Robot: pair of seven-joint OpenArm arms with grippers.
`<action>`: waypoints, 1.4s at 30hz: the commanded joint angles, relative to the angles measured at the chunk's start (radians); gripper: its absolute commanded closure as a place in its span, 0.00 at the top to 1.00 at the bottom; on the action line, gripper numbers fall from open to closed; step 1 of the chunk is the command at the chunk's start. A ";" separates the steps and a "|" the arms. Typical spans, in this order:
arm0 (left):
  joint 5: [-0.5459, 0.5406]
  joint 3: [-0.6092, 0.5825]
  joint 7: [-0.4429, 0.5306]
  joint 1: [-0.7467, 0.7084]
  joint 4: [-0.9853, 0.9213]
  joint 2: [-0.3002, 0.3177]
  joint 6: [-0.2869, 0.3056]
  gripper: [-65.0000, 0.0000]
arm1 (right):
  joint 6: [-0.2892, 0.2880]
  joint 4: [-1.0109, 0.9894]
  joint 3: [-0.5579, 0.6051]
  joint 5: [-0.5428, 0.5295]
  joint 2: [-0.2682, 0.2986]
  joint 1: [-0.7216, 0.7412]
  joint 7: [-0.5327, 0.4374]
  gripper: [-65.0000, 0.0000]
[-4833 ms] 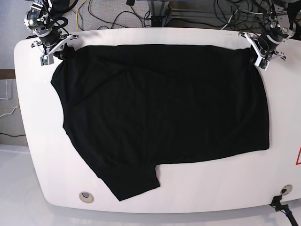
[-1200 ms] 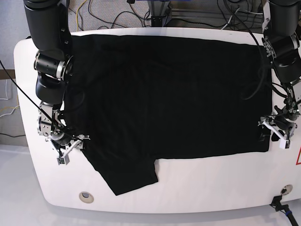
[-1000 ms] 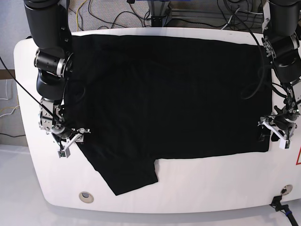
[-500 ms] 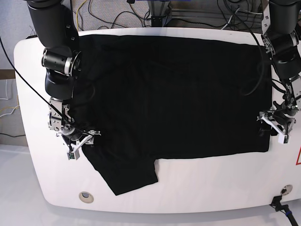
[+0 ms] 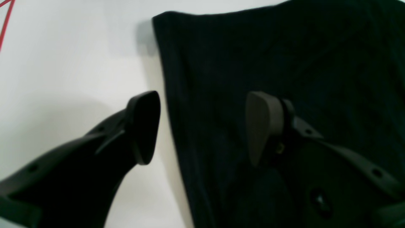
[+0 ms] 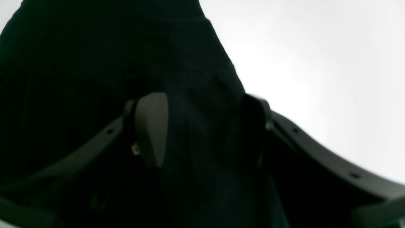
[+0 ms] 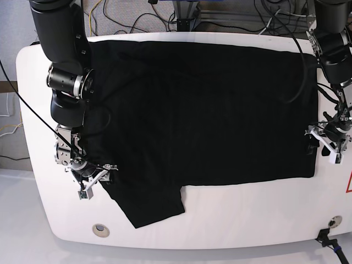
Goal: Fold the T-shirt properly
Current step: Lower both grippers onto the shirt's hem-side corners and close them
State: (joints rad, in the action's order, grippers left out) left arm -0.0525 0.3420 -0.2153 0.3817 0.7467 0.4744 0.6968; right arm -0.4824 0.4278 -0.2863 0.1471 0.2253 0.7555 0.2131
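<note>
At T-shirt [image 7: 198,110] edges | left pincer [image 5: 202,126] spread, straddling hem | right pincer [image 6: 202,126] spread, apparently over cloth

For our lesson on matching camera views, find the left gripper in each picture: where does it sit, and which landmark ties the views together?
Base view: the left gripper is at the right edge, over the side hem of the T-shirt.
Left wrist view: the left gripper fills the lower half, open, one finger over the white table, the other over the cloth.
Right wrist view: not in it.
Shared landmark: the T-shirt's near corner, also in the base view.
</note>
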 commanded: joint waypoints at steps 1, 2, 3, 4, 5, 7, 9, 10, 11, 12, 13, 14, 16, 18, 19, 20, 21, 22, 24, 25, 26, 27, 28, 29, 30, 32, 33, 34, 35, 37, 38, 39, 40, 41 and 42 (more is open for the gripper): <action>-0.017 0.004 0.027 0.026 0.023 0.022 0.001 0.62 | -0.006 0.012 0.000 -0.011 0.006 0.037 -0.022 0.51; -0.017 0.004 0.027 0.026 0.023 0.022 0.001 0.62 | -0.006 0.012 0.000 -0.011 0.004 0.035 -0.022 0.48; -0.017 0.004 0.027 0.026 0.023 0.022 0.001 0.62 | -0.006 0.012 0.000 -0.011 0.004 0.034 -0.022 0.45; -0.017 0.004 0.027 0.027 0.023 0.022 0.001 0.62 | -0.006 0.012 0.000 -0.011 0.004 0.034 -0.022 0.43; -0.017 0.004 0.027 0.027 0.023 0.022 0.001 0.62 | -0.005 0.012 0.000 -0.011 0.004 0.034 -0.024 0.42; -0.017 0.004 0.027 0.027 0.023 0.022 0.001 0.62 | -0.003 0.012 0.000 -0.011 0.009 0.034 -0.024 0.43; -0.017 0.004 0.027 0.027 0.023 0.022 0.001 0.62 | 0.023 0.012 0.000 -0.011 0.015 0.034 -0.025 0.47; -0.017 0.004 0.027 0.027 0.023 0.022 0.001 0.62 | 0.038 0.012 0.000 -0.011 0.032 0.034 -0.025 0.51; -0.017 0.002 0.027 0.027 0.023 0.022 0.001 0.62 | 0.046 0.012 0.000 -0.011 0.039 0.034 -0.025 0.56; -0.017 0.002 0.027 0.027 0.023 0.022 0.001 0.62 | 0.050 0.012 0.000 -0.011 0.047 0.034 -0.025 0.61; -0.017 0.002 0.027 0.027 0.023 0.020 0.001 0.62 | 0.050 0.012 0.002 -0.011 0.050 0.034 -0.025 0.66; -0.017 0.002 0.027 0.027 0.023 0.020 0.001 0.62 | 0.050 0.012 0.002 -0.011 0.061 0.034 -0.025 0.69; -0.017 0.002 0.027 0.026 0.023 0.019 0.001 0.62 | 0.050 0.010 0.002 -0.011 0.073 0.031 -0.025 0.71; -0.017 0.002 0.027 0.026 0.023 0.019 0.001 0.62 | 0.050 0.012 0.002 -0.011 0.075 0.008 -0.025 0.71; -0.017 0.002 0.027 0.026 0.023 0.019 0.001 0.62 | 0.050 0.012 0.002 -0.011 0.078 0.002 -0.025 0.71; -0.017 0.002 0.027 0.026 0.023 0.017 0.001 0.62 | 0.049 0.012 0.002 -0.011 0.078 -0.003 -0.025 0.71; -0.017 0.002 0.027 0.026 0.023 0.017 0.001 0.62 | 0.046 0.012 0.002 -0.011 0.075 -0.004 -0.025 0.71; -0.017 0.002 0.027 0.026 0.023 0.017 0.001 0.62 | 0.046 0.010 0.002 -0.013 0.073 -0.014 -0.025 0.71; -0.017 0.002 0.026 0.024 0.023 0.017 0.001 0.62 | 0.046 0.012 0.000 -0.014 0.072 -0.029 -0.025 0.71; -0.017 0.002 0.026 0.024 0.023 0.017 0.001 0.62 | 0.046 0.012 0.000 -0.016 0.069 -0.029 -0.025 0.71; -0.017 0.002 0.026 0.024 0.023 0.019 0.001 0.62 | 0.044 0.012 0.000 -0.016 0.056 -0.031 -0.025 0.71; -0.017 0.002 0.026 0.024 0.023 0.019 0.001 0.62 | 0.044 0.012 0.000 -0.016 0.050 -0.031 -0.025 0.71; -0.017 0.002 0.026 0.024 0.023 0.019 0.001 0.62 | 0.044 0.012 0.000 -0.016 0.046 -0.031 -0.025 0.71; -0.017 0.002 0.026 0.024 0.023 0.020 0.001 0.62 | 0.043 0.012 0.000 -0.016 0.041 -0.031 -0.025 0.71; -0.017 0.002 0.026 0.024 0.023 0.020 0.001 0.62 | 0.043 0.013 0.000 -0.016 0.038 -0.031 -0.025 0.71; -0.017 0.002 0.026 0.024 0.023 0.020 0.001 0.62 | 0.043 0.013 0.000 -0.016 0.032 -0.031 -0.025 0.71; -0.017 0.002 0.026 0.024 0.023 0.022 0.001 0.62 | 0.043 0.015 0.000 -0.016 0.021 -0.031 -0.025 0.71; -0.017 0.002 0.026 0.024 0.023 0.022 0.001 0.62 | 0.043 0.015 0.000 -0.014 0.016 -0.029 -0.025 0.71; -0.017 0.002 0.026 0.024 0.023 0.022 0.001 0.62 | 0.043 0.015 0.000 -0.014 0.015 -0.029 -0.025 0.71; -0.017 0.002 0.026 0.024 0.023 0.022 0.001 0.62 | 0.043 0.015 0.000 -0.014 0.012 -0.029 -0.025 0.69; -0.017 0.002 0.026 0.024 0.023 0.022 0.001 0.62 | 0.043 0.015 0.000 -0.014 0.012 -0.029 -0.025 0.65; -0.017 0.002 0.026 0.024 0.023 0.022 0.001 0.62 | 0.043 0.015 0.000 -0.014 0.012 -0.029 -0.025 0.60; -0.017 0.002 0.026 0.024 0.023 0.022 0.001 0.62 | 0.043 0.015 0.000 -0.014 0.012 -0.029 -0.027 0.56; -0.017 0.002 0.026 0.024 0.023 0.022 0.001 0.62 | 0.044 0.015 0.000 -0.014 0.012 -0.029 -0.028 0.50; -0.017 0.002 0.026 0.024 0.023 0.022 0.001 0.62 | 0.046 0.015 0.000 -0.014 0.012 -0.029 -0.039 0.44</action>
State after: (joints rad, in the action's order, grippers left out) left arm -0.0525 0.3412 -0.2153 0.3801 0.7494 0.4732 0.6968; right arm -0.4351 0.4252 -0.2844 0.1429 0.2272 0.6937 0.2024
